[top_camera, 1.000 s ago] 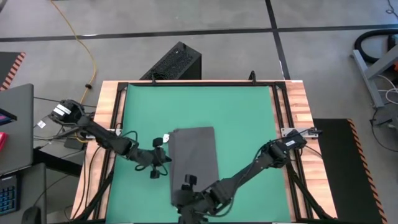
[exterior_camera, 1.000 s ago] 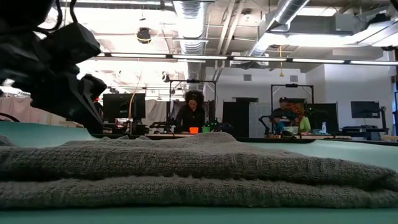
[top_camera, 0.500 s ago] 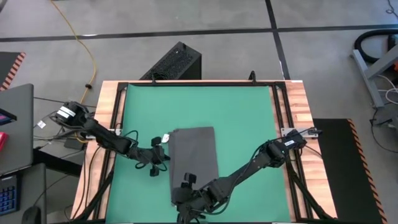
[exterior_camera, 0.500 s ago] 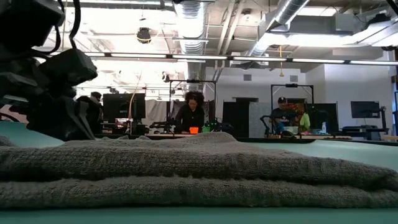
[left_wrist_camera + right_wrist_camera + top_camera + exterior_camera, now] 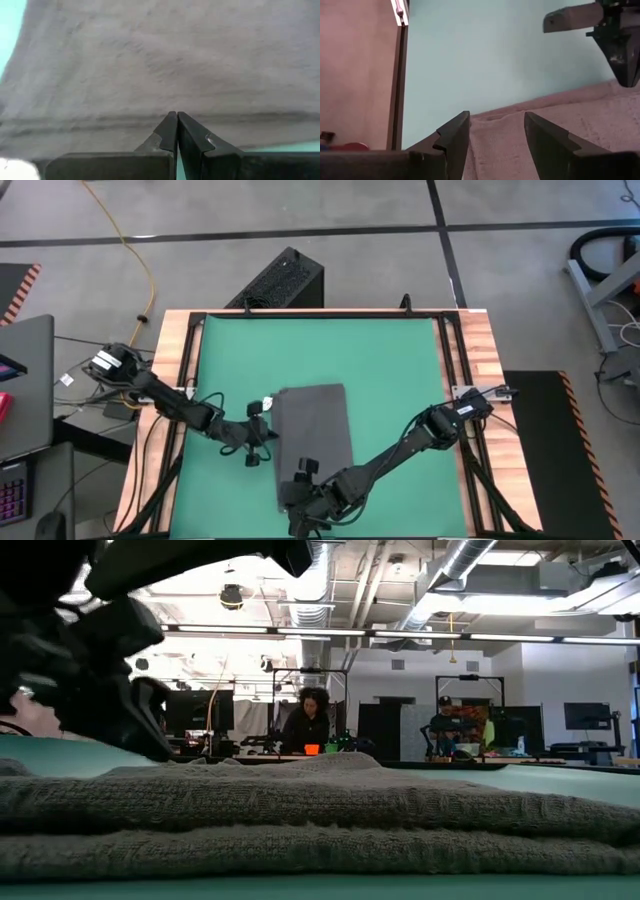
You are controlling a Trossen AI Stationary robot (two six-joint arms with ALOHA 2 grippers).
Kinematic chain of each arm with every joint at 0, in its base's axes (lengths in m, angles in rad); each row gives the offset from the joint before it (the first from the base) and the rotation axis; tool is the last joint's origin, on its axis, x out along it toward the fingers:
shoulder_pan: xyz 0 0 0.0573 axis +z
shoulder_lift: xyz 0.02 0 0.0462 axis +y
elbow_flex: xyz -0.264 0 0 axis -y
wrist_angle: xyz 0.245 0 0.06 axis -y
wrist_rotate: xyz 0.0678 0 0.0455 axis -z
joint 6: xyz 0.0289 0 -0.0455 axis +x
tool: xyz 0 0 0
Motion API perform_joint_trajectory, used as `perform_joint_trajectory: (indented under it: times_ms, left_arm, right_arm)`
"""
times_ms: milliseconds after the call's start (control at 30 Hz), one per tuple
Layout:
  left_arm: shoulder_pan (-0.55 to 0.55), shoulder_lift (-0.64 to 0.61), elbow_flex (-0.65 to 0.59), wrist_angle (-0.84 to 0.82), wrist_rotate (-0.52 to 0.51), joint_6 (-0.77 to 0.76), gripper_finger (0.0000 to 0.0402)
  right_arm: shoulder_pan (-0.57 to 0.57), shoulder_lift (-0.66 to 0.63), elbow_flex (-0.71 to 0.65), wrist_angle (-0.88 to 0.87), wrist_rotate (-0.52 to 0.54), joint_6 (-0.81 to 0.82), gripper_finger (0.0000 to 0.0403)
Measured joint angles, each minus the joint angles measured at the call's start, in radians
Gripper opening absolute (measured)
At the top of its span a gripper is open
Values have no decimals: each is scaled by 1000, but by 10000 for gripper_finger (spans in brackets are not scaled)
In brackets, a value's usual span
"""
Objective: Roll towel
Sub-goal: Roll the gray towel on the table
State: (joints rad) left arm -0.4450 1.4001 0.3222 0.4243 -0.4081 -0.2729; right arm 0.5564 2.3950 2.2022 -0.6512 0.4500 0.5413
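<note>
The dark grey towel [image 5: 312, 442] lies folded into a long rectangle on the green mat [image 5: 390, 370], with two layers showing in the low view [image 5: 320, 820]. Its small white tag [image 5: 266, 401] sticks out at the far left corner. My left gripper [image 5: 266, 443] is shut, with its tips at the towel's left edge [image 5: 176, 116]. My right gripper [image 5: 297, 498] is open over the towel's near left corner, one finger on each side of that corner's edge [image 5: 492, 122]. The left gripper also shows farther off in the right wrist view [image 5: 615, 35]. My left gripper's shut fingertips [image 5: 172, 125] stand at the towel's left folded edge [image 5: 150, 120], slanting down from the table's left. I cannot tell whether they touch the cloth.
Wooden table strips [image 5: 175, 380] border the mat on the left and right. A black device [image 5: 280, 280] stands on the floor beyond the far edge. A laptop [image 5: 25, 380] sits off the table's left. People [image 5: 312, 720] work in the room behind. Bare mat lies to the right of the towel.
My left gripper has stayed about where it was, at the towel's left edge. The towel has stayed as it was.
</note>
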Motion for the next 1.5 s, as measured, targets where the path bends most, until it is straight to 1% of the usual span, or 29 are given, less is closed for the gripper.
perform_joint_trajectory:
  times_ms: [133, 233, 467, 533, 633, 667, 733, 833, 933, 1067, 1167, 1500]
  left_arm:
    - [16, 18, -24, 45, 35, -12, 0]
    - [9, 51, -35, 46, 35, -31, 0]
    - [6, 171, -24, 171, 46, -40, 0]
    - [6, 201, -24, 185, 56, -61, 0]
    - [6, 224, -24, 197, 58, -88, 0]
    - [6, 227, -23, 197, 62, -90, 0]
    - [7, 226, -23, 196, 68, -95, 0]
    - [7, 226, -23, 194, 71, -107, 0]
    - [7, 227, -23, 195, 70, -113, 0]
    - [7, 227, -24, 201, 63, -109, 0]
    - [7, 227, -24, 202, 63, -114, 0]
    - [6, 228, -25, 203, 61, -122, 0]
  right_arm:
    - [0, 0, 0, -5, 0, 0, 211]
    - [-4, 0, 0, -8, 0, -29, 211]
    - [-16, 0, 0, -2, -9, -122, 211]
    - [-16, 21, 2, 37, -24, -132, 211]
    - [-7, 66, 2, 85, -87, -139, 211]
    - [-1, 76, 2, 80, -100, -131, 211]
    - [7, 84, 1, 66, -89, -95, 211]
    - [21, 69, 5, 49, -32, -48, 211]
    - [28, 66, 7, 49, -16, -55, 211]
    - [32, 95, 7, 57, -30, -94, 211]
    - [32, 100, 2, 19, -32, -93, 211]
    - [24, 97, -6, 35, -29, -103, 210]
